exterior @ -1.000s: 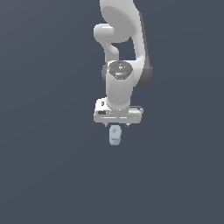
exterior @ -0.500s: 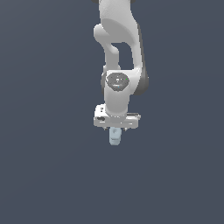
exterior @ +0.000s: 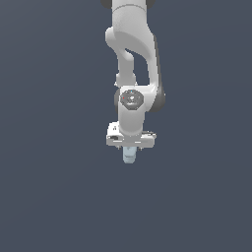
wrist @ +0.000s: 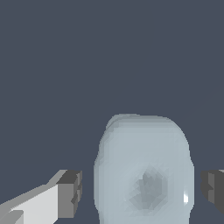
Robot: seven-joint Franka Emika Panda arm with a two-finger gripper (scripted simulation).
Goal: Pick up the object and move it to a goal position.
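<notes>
Object (exterior: 129, 155) sat directly under the gripper (exterior: 130, 153), poking out just below the white gripper body (exterior: 131, 138) in the exterior view; only its pale blue-grey lower end showed there, the rest being hidden behind the hand. Arm pointed straight down over it, wrist stacked above the hand, which I judged a sensible stance for a vertical grasp on a piece narrower than the finger span. In the wrist view the object (wrist: 144, 170) filled the space between the two dark finger pads (wrist: 70, 192), showing a rounded body with a shaded dimple or hole in its face. A visible gap of background lay between each pad and the object's sides, so the jaws stood apart and touched nothing; the gripper was spread wider than the piece and held nothing yet. Whether the object rested on a surface could not be told, since the grey background gave no edge or shadow. No goal marker appeared in either view. Judged step: straddling done, closing on the object not yet done.
</notes>
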